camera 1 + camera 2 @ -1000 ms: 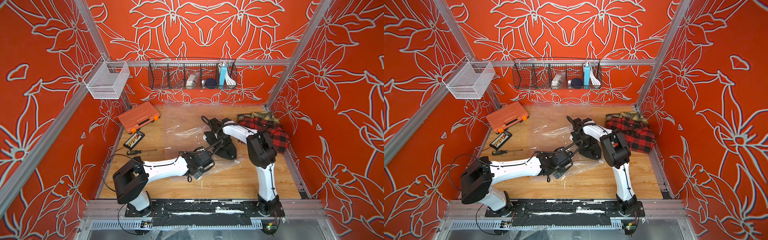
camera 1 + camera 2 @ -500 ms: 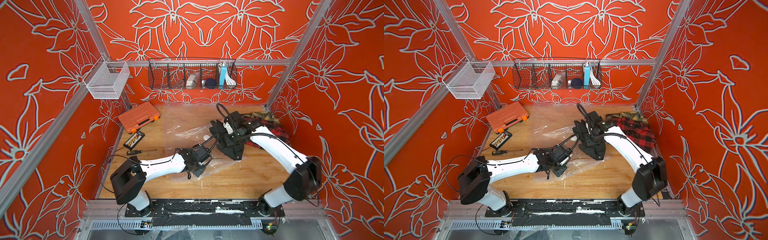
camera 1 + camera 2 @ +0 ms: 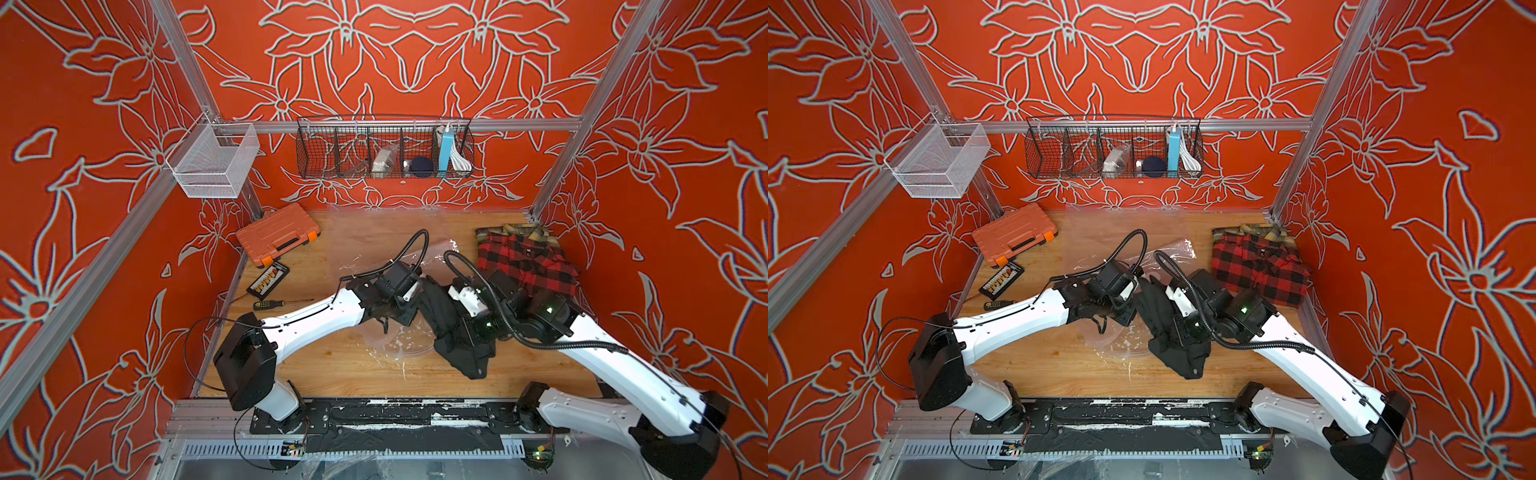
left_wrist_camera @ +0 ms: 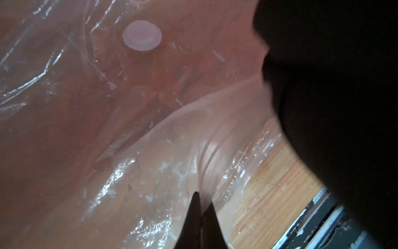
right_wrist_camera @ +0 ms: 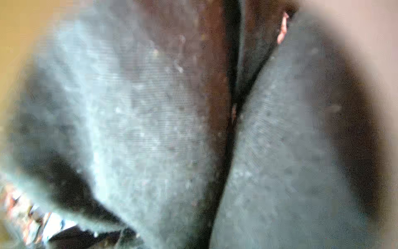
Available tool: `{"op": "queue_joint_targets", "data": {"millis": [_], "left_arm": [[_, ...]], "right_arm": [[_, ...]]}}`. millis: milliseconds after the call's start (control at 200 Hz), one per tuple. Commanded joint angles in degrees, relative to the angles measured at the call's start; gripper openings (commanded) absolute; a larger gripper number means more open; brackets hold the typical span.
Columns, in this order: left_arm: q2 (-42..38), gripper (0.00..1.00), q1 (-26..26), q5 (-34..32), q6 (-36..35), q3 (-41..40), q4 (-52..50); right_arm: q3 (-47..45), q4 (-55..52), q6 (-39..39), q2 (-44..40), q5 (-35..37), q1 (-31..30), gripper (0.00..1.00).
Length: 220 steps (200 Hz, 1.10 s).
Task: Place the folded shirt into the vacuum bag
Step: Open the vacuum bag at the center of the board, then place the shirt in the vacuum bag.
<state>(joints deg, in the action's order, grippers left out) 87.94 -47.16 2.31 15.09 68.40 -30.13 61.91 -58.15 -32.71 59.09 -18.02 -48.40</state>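
The folded shirt is black and hangs crumpled at mid-table from my right gripper, which is shut on it with its fingertips buried in the cloth. Dark fabric fills the right wrist view. The vacuum bag is clear crinkly plastic spread from the table's middle toward the back. My left gripper is shut on a raised fold of the vacuum bag, just left of the shirt. The bag's white valve cap lies further in. Both top views show the left gripper beside the shirt.
A red plaid shirt lies at the back right. An orange tool case, a bit set and a screwdriver sit at the back left. A black wire basket and a white mesh basket hang on the rails.
The left gripper has shut on the bag's plastic and drawn it up and back. The right arm's elbow has swung out to the right, with the black shirt still in its gripper.
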Motion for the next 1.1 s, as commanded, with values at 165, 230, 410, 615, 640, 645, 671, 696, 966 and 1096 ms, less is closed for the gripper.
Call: {"op": "queue_joint_targets", "data": {"millis": [165,230,410,615,640,645,671,696,966,1096], "left_arm": [[-0.74,0.00,0.75,2.35,2.33,5.29,-1.00],[-1.48,0.00,0.74,2.39,2.39,5.76,-1.40],[-3.18,0.00,0.75,2.87,2.88,8.66,-1.23],[-4.38,0.00,0.51,4.46,3.44,10.01,-0.15],[-4.64,0.00,0.34,4.46,3.56,9.85,0.18],[-4.76,0.00,0.32,4.46,3.59,9.79,0.26],[-5.07,0.00,0.16,4.38,3.66,9.56,0.65],[-5.35,0.00,0.09,4.45,3.76,9.25,1.04],[-5.21,0.00,0.05,4.57,3.96,6.67,3.02],[-4.74,0.00,0.05,5.66,4.52,6.42,4.49]], "right_arm": [[-8.41,14.76,-5.69,3.79,1.69,-5.60,0.00],[-10.82,14.18,-4.67,6.01,4.42,-5.59,0.00],[-16.10,10.50,-3.60,9.99,10.98,-5.39,0.00],[-14.87,5.89,-1.40,12.15,15.99,-5.39,0.00],[-14.32,5.21,-1.09,12.63,16.02,-5.45,0.00],[-14.21,5.09,-1.02,12.67,16.01,-5.46,0.00],[-13.69,4.82,-0.52,12.90,15.80,-5.57,0.00],[-13.22,4.83,0.25,12.56,14.95,-5.66,0.00],[-9.31,9.17,7.05,0.03,-0.59,-6.76,0.00],[-7.32,11.27,9.29,1.43,-5.24,-7.41,0.00]]}}
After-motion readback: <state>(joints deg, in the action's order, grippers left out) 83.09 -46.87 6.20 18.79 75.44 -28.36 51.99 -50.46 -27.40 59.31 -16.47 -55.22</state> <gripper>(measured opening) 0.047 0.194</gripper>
